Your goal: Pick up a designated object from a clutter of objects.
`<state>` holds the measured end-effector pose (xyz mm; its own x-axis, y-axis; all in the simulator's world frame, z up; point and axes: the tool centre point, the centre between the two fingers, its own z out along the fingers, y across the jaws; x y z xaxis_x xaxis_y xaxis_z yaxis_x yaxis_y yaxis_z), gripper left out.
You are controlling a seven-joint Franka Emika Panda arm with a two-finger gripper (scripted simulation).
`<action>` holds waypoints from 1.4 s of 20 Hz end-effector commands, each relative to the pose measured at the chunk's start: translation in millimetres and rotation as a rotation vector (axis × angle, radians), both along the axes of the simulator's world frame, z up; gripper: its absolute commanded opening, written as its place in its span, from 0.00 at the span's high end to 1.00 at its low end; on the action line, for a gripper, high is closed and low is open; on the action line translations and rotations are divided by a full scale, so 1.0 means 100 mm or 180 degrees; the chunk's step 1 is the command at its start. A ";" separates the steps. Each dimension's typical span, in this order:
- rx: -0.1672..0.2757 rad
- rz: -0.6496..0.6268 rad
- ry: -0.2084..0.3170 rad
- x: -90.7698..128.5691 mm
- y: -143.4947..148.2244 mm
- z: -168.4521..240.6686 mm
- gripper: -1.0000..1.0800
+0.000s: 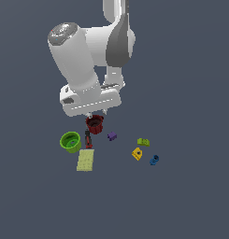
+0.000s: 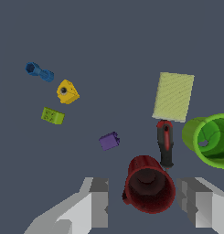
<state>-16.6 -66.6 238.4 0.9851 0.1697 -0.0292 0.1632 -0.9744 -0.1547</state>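
The dark red mug (image 2: 149, 183) stands upright, mouth up, near the counter's middle, beside the green cup (image 2: 209, 139). The gripper (image 2: 145, 199) is wide open, fingers on either side, not touching it

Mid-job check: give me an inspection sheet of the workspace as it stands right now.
Surface: plain dark floor, no damage seen.
Job's things: dark red mug, upright, between the open fingers.
Clutter: green cup standing upright; yellow-green pad; red-black tool; purple block; lime block; yellow block; blue block.
Grippers: gripper open, straddling the mug; contact cannot be told.
Cables: nothing seen.
Surroundings: nothing seen.
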 end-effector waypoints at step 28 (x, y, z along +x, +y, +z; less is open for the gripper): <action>0.0534 0.0774 -0.0192 -0.61 -0.82 -1.22 0.38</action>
<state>-75.3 -145.6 120.5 0.9175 0.3913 0.0712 0.3943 -0.8715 -0.2914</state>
